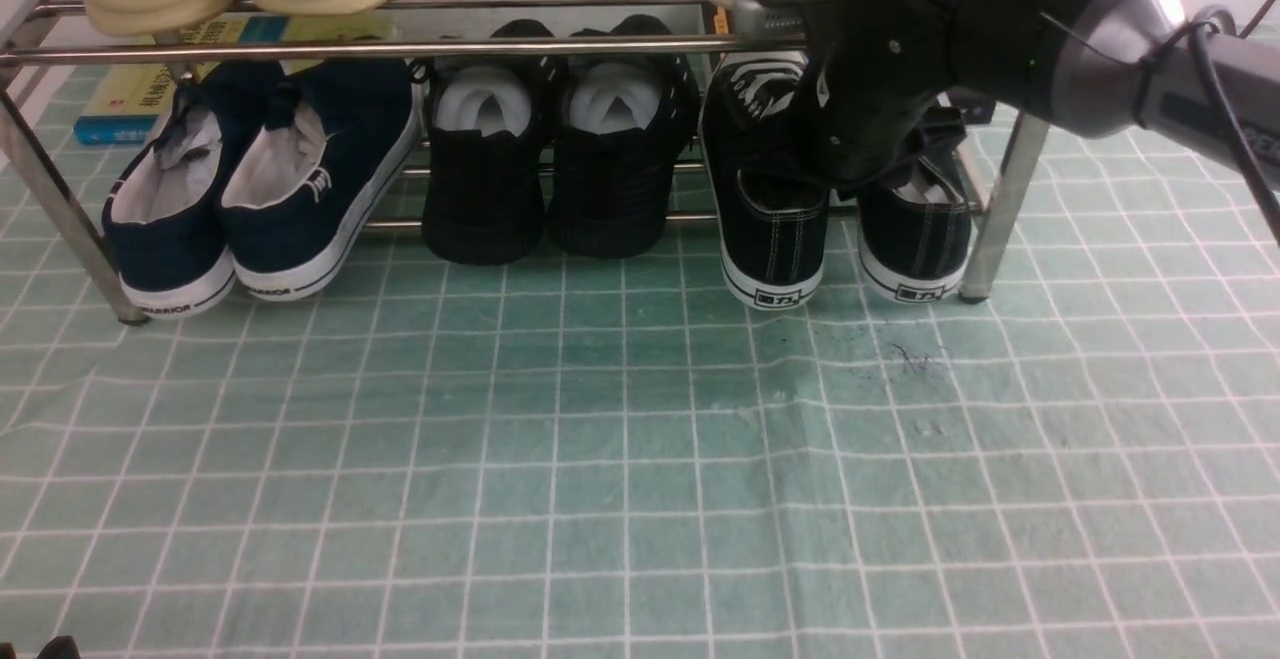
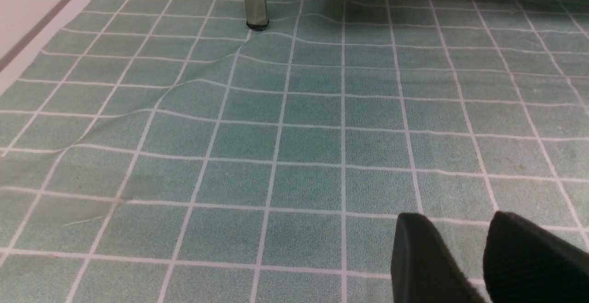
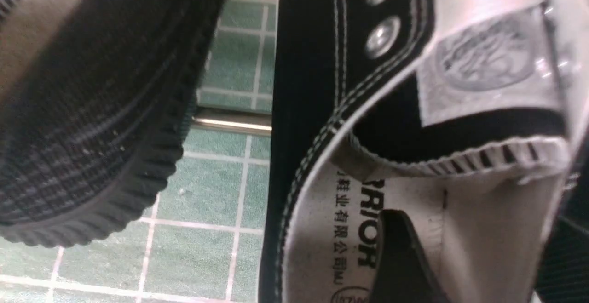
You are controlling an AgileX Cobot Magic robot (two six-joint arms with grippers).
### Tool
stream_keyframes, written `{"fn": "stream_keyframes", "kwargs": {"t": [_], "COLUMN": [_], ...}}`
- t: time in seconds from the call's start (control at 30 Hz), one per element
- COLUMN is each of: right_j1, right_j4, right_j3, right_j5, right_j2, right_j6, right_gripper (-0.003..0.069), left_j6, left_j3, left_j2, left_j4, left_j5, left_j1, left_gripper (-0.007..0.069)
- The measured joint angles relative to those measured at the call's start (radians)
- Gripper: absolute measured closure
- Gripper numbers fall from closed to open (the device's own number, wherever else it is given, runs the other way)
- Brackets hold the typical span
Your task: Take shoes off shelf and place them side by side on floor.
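Our right arm point(image 1: 1010, 39) reaches inward from right, wrist angled down, right gripper point(image 1: 850, 174) partly open. Our left gripper's point(image 2: 460, 220) fingertips stand apart.

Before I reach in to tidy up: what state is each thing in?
Black canvas sneakers: on shelf, side by side
Navy slip-ons: on shelf, unstuffed
All-black shoes: stuffed
Grid sheet: wrinkled
Left end effector: slightly open
Right end effector: at sneakers, partly open
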Motion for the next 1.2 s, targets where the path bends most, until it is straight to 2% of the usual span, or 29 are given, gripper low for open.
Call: {"fn": "stream_keyframes", "kwargs": {"t": [0.1, 0.17, 0.23, 0.27, 0.3, 0.33, 0.4, 0.53, 0.63, 0.8, 1.2], "right_j1": [0.000, 0.000, 0.000, 0.000, -0.001, -0.001, -0.002, -0.002, -0.002, 0.000, 0.003], "right_j4": [0.000, 0.000, -0.002, -0.002, -0.003, -0.002, 0.014, 0.090, 0.184, 0.265, 0.323], "right_j3": [0.000, 0.000, 0.000, 0.000, 0.000, 0.000, 0.000, 0.000, 0.000, 0.000, 0.072], "right_j5": [-0.005, -0.006, -0.007, -0.007, -0.007, -0.004, 0.008, 0.090, 0.207, 0.364, 0.389], "right_j2": [0.010, 0.014, 0.015, 0.015, 0.015, 0.013, 0.004, -0.039, -0.113, -0.207, -0.381], "right_j6": [0.001, 0.001, 0.001, 0.001, 0.001, -0.004, -0.022, -0.089, -0.167, -0.248, -0.312], "right_gripper": [0.0301, 0.0349, 0.0448, 0.0448, 0.0552, 0.0608, 0.0657, 0.0659, 0.0659, 0.0659, 0.0655], "left_j6": [0.000, 0.000, 0.000, 0.000, 0.000, 0.000, 0.000, 0.000, 0.000, 0.000, 0.000], "left_j3": [0.000, 0.000, 0.000, 0.000, 0.000, 0.000, 0.000, 0.000, 0.000, 0.000, 0.000], "left_j2": [-0.001, -0.001, -0.001, -0.001, -0.001, -0.001, -0.001, -0.001, -0.001, -0.001, -0.001], "left_j4": [0.000, 0.000, 0.000, 0.000, 0.000, 0.000, 0.000, 0.000, 0.000, 0.000, 0.000], "left_j5": [0.000, 0.000, 0.000, 0.000, 0.000, 0.000, 0.000, 0.000, 0.000, 0.000, 0.000], "left_j1": [0.000, 0.000, 0.000, 0.000, 0.000, 0.000, 0.000, 0.000, 0.000, 0.000, 0.000], "left_gripper": [0.0382, 0.0382, 0.0382, 0.0382, 0.0382, 0.0382, 0.0382, 0.0382, 0.0382, 0.0382, 0.0382]}}
